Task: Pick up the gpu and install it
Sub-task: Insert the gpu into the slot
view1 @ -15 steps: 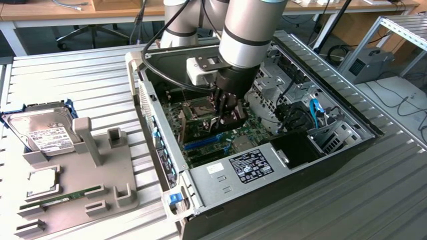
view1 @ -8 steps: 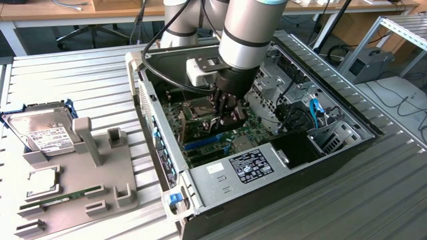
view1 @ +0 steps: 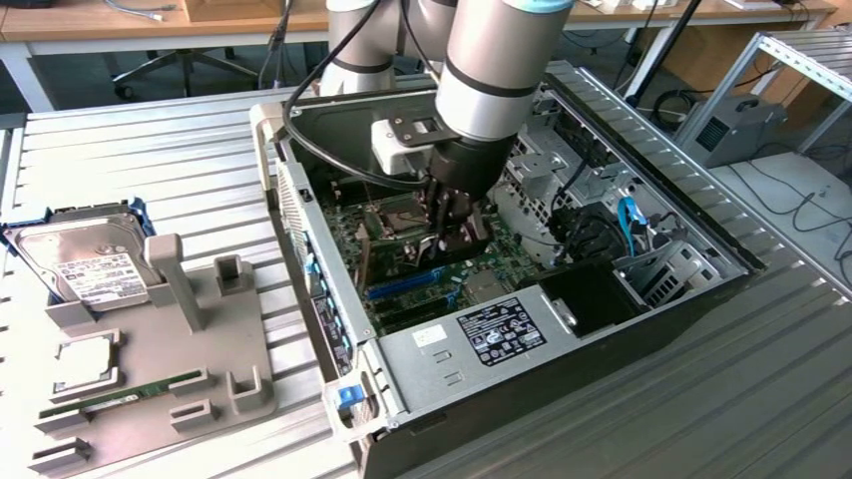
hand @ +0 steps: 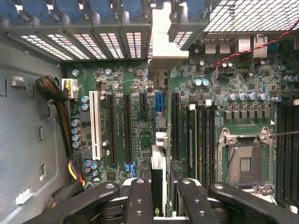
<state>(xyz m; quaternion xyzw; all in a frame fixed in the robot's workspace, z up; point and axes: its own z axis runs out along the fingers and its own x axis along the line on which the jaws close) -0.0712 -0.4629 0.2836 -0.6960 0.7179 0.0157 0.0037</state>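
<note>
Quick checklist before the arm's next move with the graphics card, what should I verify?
1. gpu gripped edge-on in the claw: ok.
2. Case open, motherboard exposed: ok.
3. End bracket pointing toward the rear slot covers: ok.
4. Card edge lined up with a slot: cannot tell.
5. Card fully seated: cannot tell.

arm: 1 | computer case: 1 | hard drive: 1 | RAM stick: 1, perhaps | gpu: 1

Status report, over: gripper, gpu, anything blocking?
Gripper shut on the gpu. Card held edge-on over the motherboard slots. Nothing seen blocking.
</note>
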